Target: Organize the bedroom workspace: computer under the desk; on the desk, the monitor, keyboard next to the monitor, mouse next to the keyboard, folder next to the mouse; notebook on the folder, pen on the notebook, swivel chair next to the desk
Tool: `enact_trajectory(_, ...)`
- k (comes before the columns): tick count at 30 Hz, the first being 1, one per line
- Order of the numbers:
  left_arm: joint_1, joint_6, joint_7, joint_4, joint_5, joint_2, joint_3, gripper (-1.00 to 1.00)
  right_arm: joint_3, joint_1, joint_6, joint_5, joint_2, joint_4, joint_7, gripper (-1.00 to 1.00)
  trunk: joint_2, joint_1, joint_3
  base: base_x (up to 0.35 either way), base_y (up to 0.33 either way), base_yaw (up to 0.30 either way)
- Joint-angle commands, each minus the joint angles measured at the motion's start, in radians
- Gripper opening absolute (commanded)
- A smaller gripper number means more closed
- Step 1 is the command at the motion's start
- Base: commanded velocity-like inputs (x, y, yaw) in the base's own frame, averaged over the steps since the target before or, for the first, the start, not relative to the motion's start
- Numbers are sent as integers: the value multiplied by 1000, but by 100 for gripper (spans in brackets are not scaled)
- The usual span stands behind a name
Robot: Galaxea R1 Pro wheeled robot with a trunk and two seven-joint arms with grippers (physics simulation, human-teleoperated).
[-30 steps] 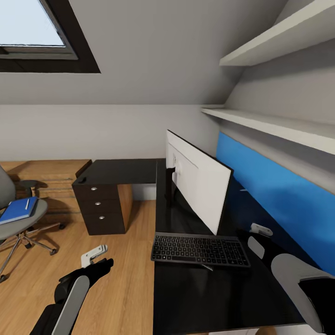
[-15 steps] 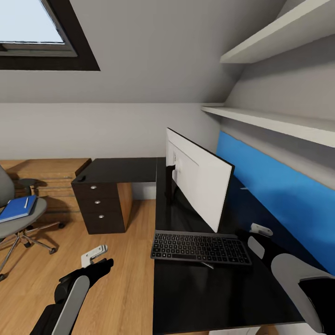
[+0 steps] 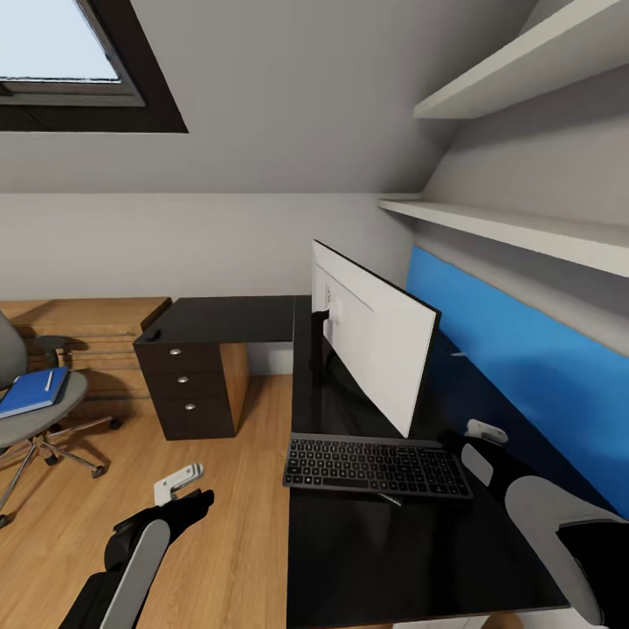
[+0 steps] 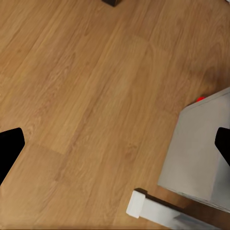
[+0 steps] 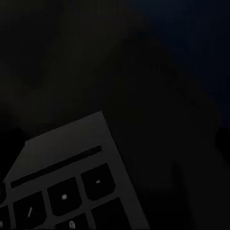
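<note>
The white-backed monitor [image 3: 376, 349] stands on the black desk [image 3: 393, 550], with the dark keyboard [image 3: 376, 467] lying in front of it. My right gripper [image 3: 485, 431] hovers just beyond the keyboard's right end; the keyboard's corner [image 5: 62, 191] shows in the dim right wrist view, and the fingers sit wide apart at its edges. My left gripper [image 3: 179, 480] hangs open over the wood floor [image 4: 86, 96] beside the desk, holding nothing. The grey swivel chair [image 3: 39, 419] stands at far left with a blue folder or notebook [image 3: 33, 391] and a pen [image 3: 50, 381] on its seat.
A dark drawer unit [image 3: 192, 389] supports the desk's far wing, where a small dark object [image 3: 153, 335] sits at the corner. White shelves [image 3: 515, 231] and a blue wall panel [image 3: 524, 367] run along the right. A grey box [image 4: 201, 148] rests on the floor near my left gripper.
The whole view has shifted slightly, so the camera moved. My left gripper has dropped a little. The keyboard, monitor and chair have stayed where they were.
</note>
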Motion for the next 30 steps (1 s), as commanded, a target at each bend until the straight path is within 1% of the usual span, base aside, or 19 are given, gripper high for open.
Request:
enact_trajectory(1,-1,1,10,2,10,0,-1,100,8,0,7,-6,1,-3,-6,100,-1,0,-1,85,0,0)
enact_trajectory(8,-1,2,8,11,9,1,-2,100,7,0,6,-7,5,-3,-6,100,-1,0,-1,48,0,0)
enact_trajectory(22,-1,2,7,13,10,0,-2,100,7,0,4,-5,5,-4,-6,100,-1,0,-1,7,0,0)
enact_trajectory(26,-1,2,7,13,11,0,-3,100,7,0,4,-4,5,-4,-6,100,-1,0,-1,103,-41,22)
enact_trajectory(28,-1,2,7,13,11,0,-7,100,7,0,4,-4,5,-4,-6,100,-1,0,-1,58,-25,76)
enact_trajectory(29,-1,2,8,13,10,0,-31,100,6,0,4,-4,4,-4,-4,100,-1,0,-1,14,-6,71)
enact_trajectory(30,-1,2,9,13,10,0,-35,100,6,-1,4,-4,3,-4,-4,100,-1,0,-1,11,-5,57)
